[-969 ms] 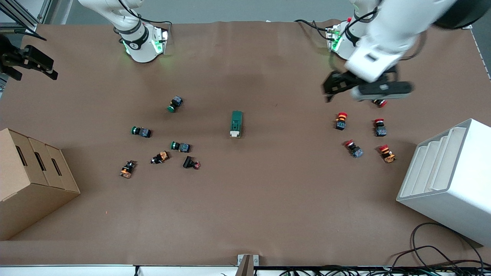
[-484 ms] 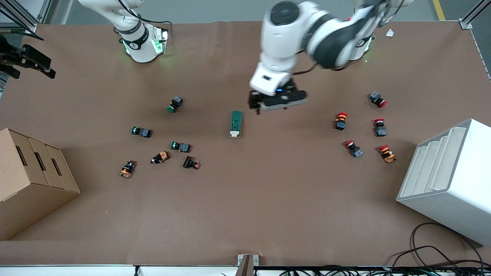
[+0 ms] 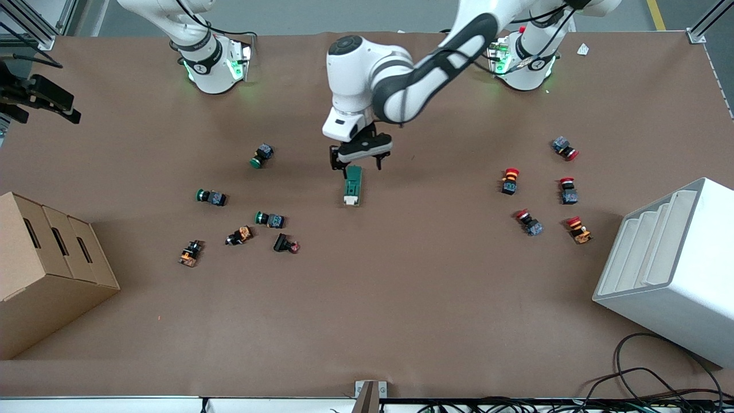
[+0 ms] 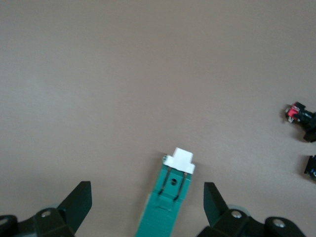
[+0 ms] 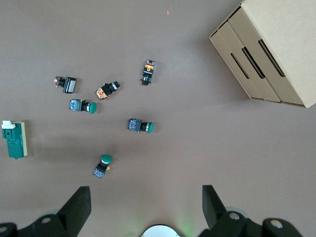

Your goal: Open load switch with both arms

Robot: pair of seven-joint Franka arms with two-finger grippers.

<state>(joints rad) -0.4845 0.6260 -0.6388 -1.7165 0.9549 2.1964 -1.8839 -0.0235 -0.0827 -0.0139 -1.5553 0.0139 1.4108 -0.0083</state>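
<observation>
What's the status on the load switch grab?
Left gripper open, fingers still well above the load switch, not closed. Right gripper open, waiting up high at its end of the table. Nothing blocking.

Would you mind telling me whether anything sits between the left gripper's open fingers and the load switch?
Nothing does: in the left wrist view the left gripper is still above the load switch, with only bare brown table showing in the gaps.

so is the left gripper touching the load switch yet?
Apart. Left wrist view: the load switch lies below the open left gripper fingers with bare table on both sides.
</observation>
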